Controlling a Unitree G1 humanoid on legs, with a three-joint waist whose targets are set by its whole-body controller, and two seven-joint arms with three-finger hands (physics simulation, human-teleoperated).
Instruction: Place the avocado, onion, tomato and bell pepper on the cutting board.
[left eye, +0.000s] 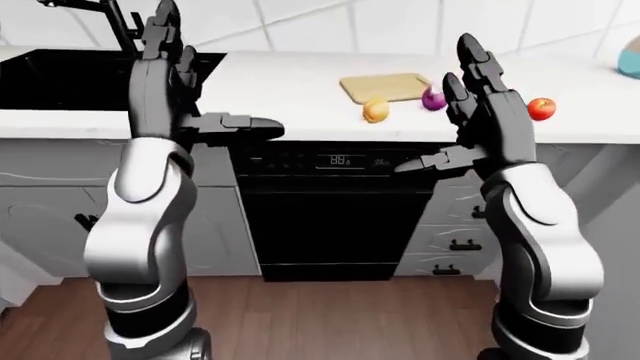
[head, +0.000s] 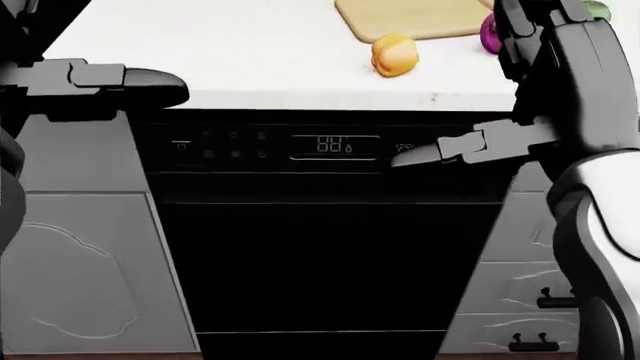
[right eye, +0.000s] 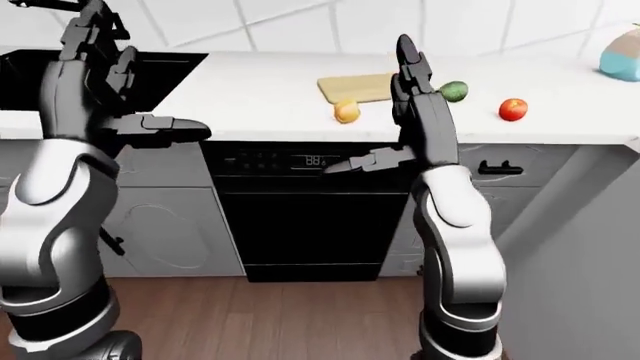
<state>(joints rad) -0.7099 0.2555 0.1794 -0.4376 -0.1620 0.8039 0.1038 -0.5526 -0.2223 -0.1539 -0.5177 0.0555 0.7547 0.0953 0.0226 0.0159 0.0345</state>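
While both open-fingered, empty hands, left hand (left eye: 165, 71) and right hand (left eye: 480, 90), stand raised, the right one hides part of the onion (left eye: 433, 99).

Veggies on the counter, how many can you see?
4: a yellow pepper and purple onion by the board's edge, a green avocado and a red tomato further right. The onion is partly hidden.
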